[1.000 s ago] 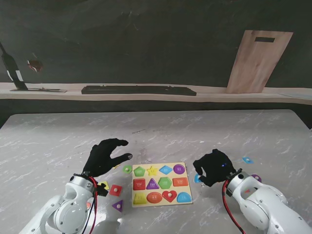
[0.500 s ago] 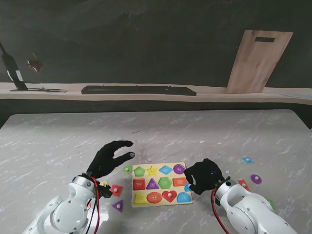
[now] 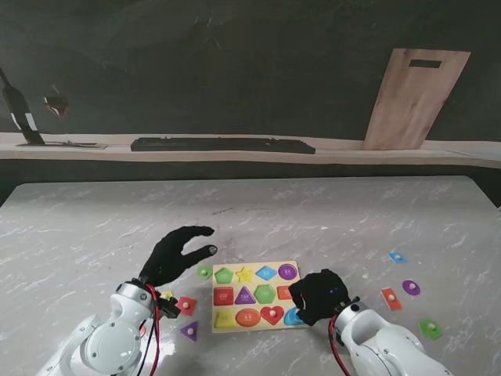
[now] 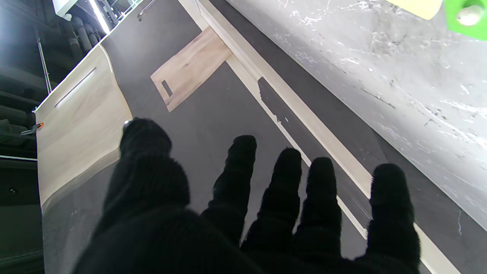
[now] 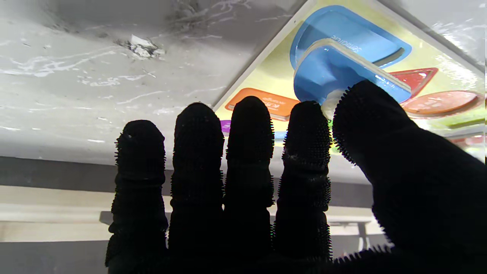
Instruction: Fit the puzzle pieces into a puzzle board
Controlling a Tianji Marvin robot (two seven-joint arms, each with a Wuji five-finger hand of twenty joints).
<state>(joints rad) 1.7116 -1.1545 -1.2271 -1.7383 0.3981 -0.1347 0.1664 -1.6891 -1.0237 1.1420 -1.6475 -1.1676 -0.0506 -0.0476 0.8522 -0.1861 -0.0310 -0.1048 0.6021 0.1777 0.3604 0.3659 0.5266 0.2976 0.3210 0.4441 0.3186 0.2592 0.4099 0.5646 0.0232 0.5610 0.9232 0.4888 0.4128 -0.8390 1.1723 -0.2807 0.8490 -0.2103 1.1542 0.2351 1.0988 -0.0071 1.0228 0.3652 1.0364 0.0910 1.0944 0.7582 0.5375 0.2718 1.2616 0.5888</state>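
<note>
While pinching blue piece, right hand over puzzle board, left hand spread, empty.

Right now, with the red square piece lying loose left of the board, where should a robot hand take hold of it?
By the small pale knob at the centre of the red square piece, pinched from straight above. It lies flat on the table, so its thin edges give little to grip; the open left robot hand is nearest.
</note>
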